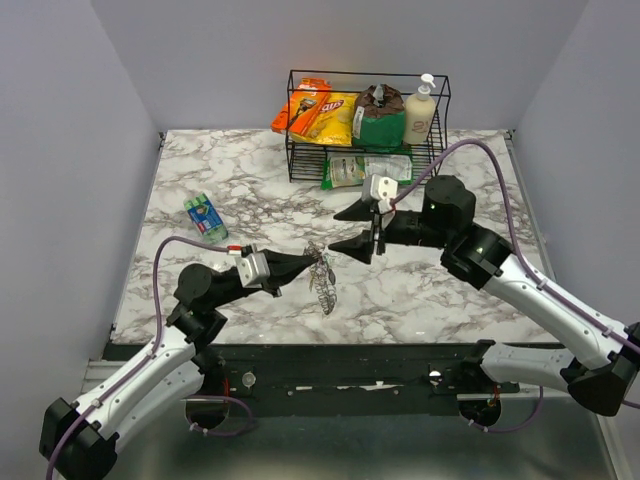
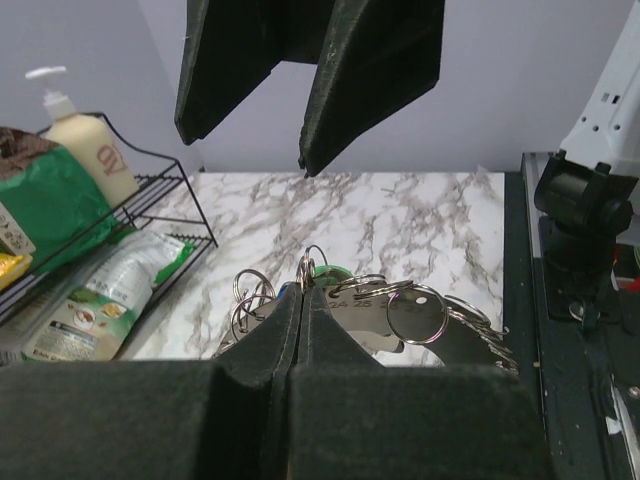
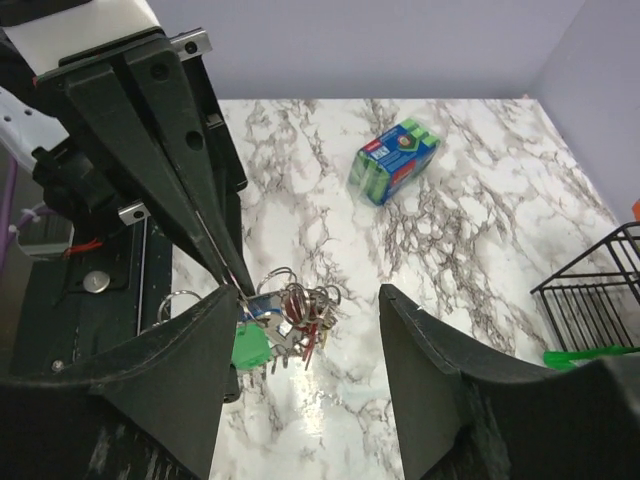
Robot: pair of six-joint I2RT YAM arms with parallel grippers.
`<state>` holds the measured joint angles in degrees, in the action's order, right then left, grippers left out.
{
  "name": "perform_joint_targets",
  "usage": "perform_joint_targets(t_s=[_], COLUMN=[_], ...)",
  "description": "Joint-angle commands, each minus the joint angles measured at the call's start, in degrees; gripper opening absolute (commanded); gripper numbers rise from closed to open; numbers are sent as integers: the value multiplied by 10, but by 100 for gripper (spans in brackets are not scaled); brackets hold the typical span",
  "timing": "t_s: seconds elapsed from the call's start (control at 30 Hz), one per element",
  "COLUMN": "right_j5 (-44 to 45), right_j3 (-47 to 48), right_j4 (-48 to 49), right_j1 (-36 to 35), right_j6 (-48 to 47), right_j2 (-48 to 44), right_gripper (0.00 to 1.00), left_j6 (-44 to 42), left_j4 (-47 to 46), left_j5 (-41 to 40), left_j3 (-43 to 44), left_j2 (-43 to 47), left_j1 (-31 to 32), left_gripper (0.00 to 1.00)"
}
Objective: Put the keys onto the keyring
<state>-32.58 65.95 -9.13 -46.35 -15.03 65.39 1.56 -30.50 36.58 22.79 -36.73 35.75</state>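
The keyring (image 1: pixel 323 278), a floppy silvery coil carrying small split rings, is pinched at one edge between the closed fingers of the left gripper (image 1: pixel 312 262) and droops just beyond their tips. The keys (image 3: pixel 252 345), with green, blue and red heads, bunch together on it just below those tips.

This is a robotics lab test cell: a marble-patterned table (image 1: pixel 420 300) boxed in by plain lavender walls (image 1: pixel 60 150), with a left arm (image 1: pixel 130 385) and right arm (image 1: pixel 560 310) bolted to the black frame (image 1: pixel 350 360) at the table's near edge, purple cables (image 1: pixel 480 148) trailing. A black wire rack (image 1: pixel 300 110) of chip bags (image 1: pixel 325 115) and a pump bottle (image 1: pixel 421 108) stands at the table's far edge.
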Motion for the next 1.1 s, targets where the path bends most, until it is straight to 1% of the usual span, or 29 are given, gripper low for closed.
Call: perform_joint_targets(t_s=[0.0,0.23,0.3,0.47,0.6,0.67,0.7,0.8,1.07], right_j5=[-63,-152,-160,-196,-230,-242,-244,-245,-274], right_j3=[-19,-25,-14,17,28,30,30,30,23], right_j4=[39,40,39,20,31,33,34,34,34], right_j1=[25,30,30,29,29,29,29,29,29], right_j6=[28,25,26,36,47,50,52,56,55], right_j2=[-26,-32,-19,11,23,27,29,33,33], right_gripper=[67,66,68,68,62,55,49,42,40], left_j6=[29,37,41,27,23,23,22,20,7], left_j4=[-164,-234,-238,-217,-204,-204,-204,-203,-188], left_j5=[8,33,38,54,60,60,60,60,60], left_j3=[-19,-33,-31,-18,-13,-12,-13,-12,-5], left_j2=[13,9,9,17,17,17,17,15,9], left_j1=[3,2,3,3,3,3,3,3,3], left_gripper=[0,0,0,0,0,0,0,0,0])
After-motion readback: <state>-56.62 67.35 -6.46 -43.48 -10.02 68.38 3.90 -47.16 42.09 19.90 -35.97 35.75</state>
